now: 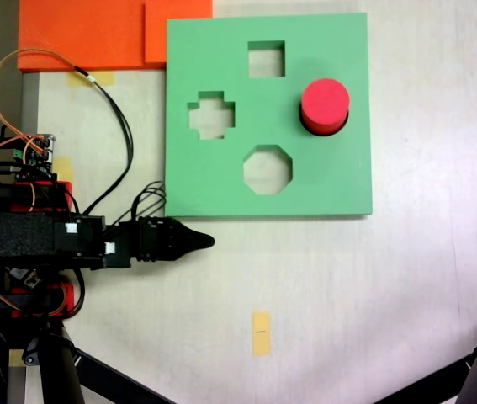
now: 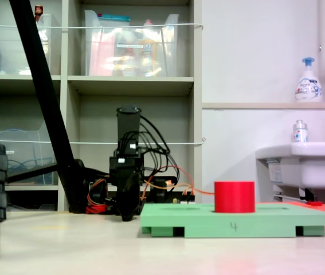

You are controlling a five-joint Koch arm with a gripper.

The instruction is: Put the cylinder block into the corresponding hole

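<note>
Cylinder block [image 1: 325, 103] is seated in the corresponding hole [image 1: 305, 123] — gripper [image 1: 207, 241] is seen at 7 o'clock of it, well apart, jaws partly open.

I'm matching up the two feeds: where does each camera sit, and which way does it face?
A fixed view: overhead, looking straight down at the green board; the arm enters from the left, gripper below the board.
A fixed view: table level, facing the shelves; the arm stands behind the board, gripper down.
Shared: the red cylinder in its hole.
</note>
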